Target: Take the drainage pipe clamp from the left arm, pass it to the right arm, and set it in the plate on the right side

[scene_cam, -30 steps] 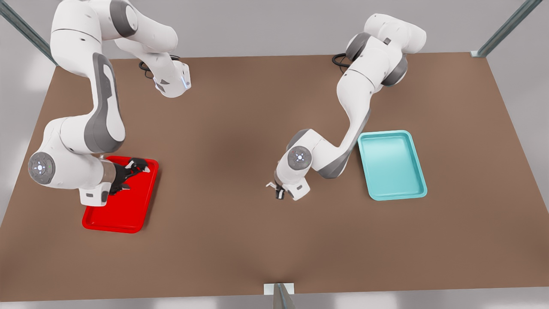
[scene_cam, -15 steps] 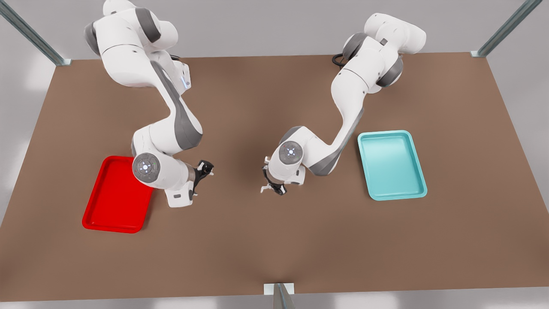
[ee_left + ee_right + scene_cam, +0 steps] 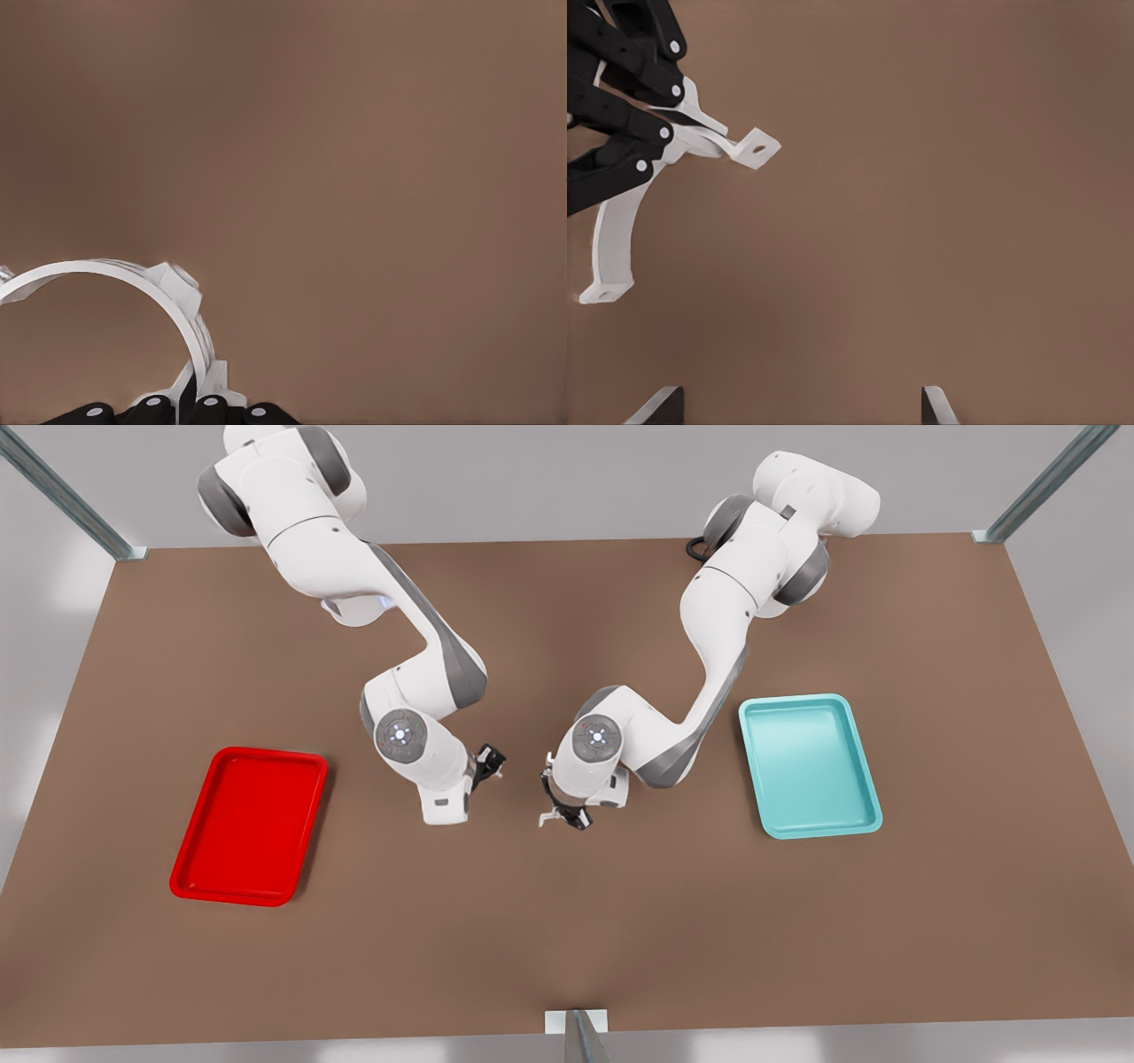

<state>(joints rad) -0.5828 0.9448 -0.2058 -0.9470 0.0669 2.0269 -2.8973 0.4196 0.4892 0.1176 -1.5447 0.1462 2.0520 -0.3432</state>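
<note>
- Front view: two arms over a brown table [image 3: 567, 921]. The left gripper [image 3: 560, 808] belongs to the arm on the front view's right, near table centre, and has the white drainage pipe clamp [image 3: 551, 813] pinched in it, above the table.
- Front view: the right gripper [image 3: 490, 761] belongs to the arm on the front view's left, just beside the left gripper, a small gap between them. Its jaw state is too small to read here.
- Front view: the plate [image 3: 249, 825], red, lies flat at the front view's left, well apart from both grippers. A teal tray [image 3: 810, 766] lies at the front view's right, beside the clamp-holding arm's elbow.
- Left wrist view: left gripper [image 3: 182, 411] at the frame edge, black fingertips [image 3: 209, 411] closed tight on the curved band of the clamp [image 3: 133, 279]. The clamp arcs away from the fingers over bare table [image 3: 372, 177].
- Right wrist view: the right gripper [image 3: 802, 405] has its two fingertips [image 3: 663, 404] set wide apart, nothing between them. Farther off, the left gripper [image 3: 687, 133] holds the clamp [image 3: 618, 221] by its middle, one holed tab sticking out to the side and one hanging down.
</note>
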